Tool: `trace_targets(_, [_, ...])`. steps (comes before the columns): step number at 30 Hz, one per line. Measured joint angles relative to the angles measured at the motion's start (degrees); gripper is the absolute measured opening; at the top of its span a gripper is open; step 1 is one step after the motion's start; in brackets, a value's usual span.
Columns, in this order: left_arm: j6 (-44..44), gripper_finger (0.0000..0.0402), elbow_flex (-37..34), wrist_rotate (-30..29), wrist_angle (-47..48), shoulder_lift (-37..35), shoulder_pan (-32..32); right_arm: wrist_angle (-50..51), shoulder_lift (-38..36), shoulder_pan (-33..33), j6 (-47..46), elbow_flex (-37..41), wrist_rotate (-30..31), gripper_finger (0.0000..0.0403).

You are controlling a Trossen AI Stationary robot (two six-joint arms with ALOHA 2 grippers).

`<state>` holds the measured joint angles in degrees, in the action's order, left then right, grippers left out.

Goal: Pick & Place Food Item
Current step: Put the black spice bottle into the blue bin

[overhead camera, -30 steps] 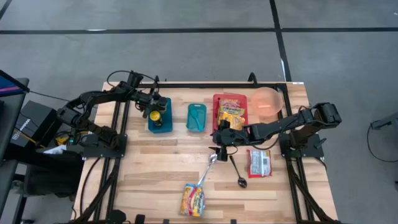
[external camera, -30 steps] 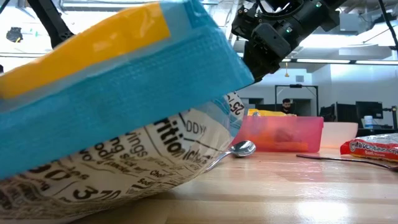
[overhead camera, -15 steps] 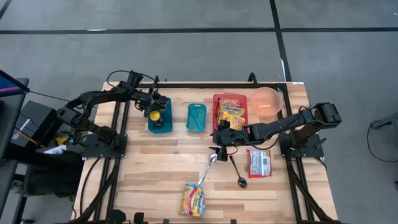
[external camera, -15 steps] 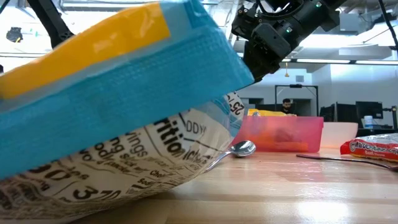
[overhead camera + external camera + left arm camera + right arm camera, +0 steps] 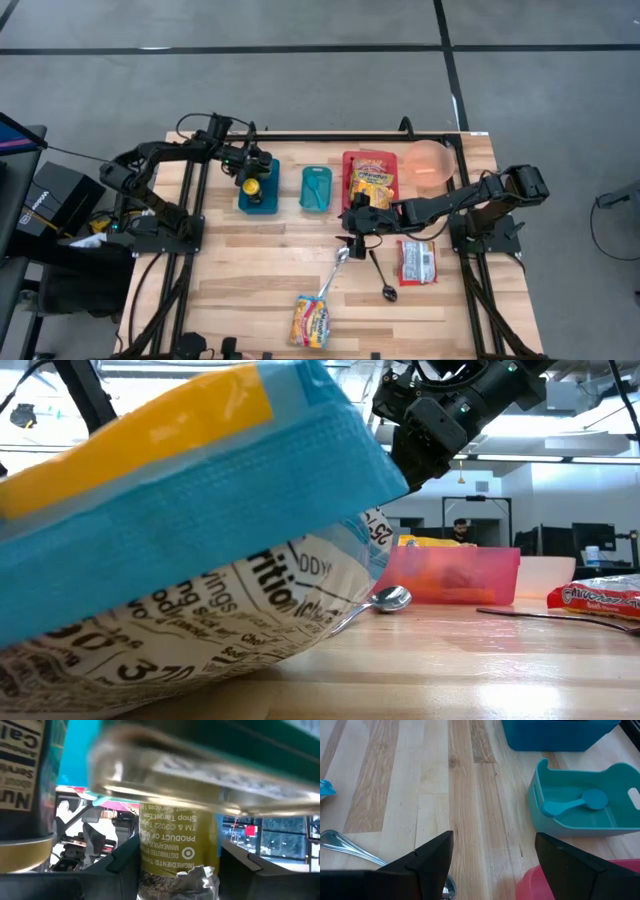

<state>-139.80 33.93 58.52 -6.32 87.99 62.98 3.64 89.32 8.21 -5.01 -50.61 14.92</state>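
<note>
The left arm's elbow has shifted a little since a moment ago, while the table's contents stay put. Over at the left, the left gripper hangs above the dark blue bin, its fingers clamped on a yellow-capped jar; up close, the jar's label reads "Shop Target.com", "Product of" and "Distributed by", seen upside down. Next along sits a teal container with a teal scoop lying in it. Near the front edge lies a yellow and blue snack bag, its back panel printed with nutrition facts, touching the handle of a metal spoon. The right gripper hovers just above that spoon's bowl, fingers spread wide apart and holding nothing. Behind it a red bin holds a yellow food packet. A dark spoon lies beside a red snack packet. A pink bowl stands at the back right corner.
</note>
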Motion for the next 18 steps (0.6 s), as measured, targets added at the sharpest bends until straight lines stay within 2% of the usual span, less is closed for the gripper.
trace_targets(18, [1.35,0.0189,0.0,-1.66,4.21,0.0,-0.51,0.01,0.0,0.01,0.02,0.0,0.0,0.0276])
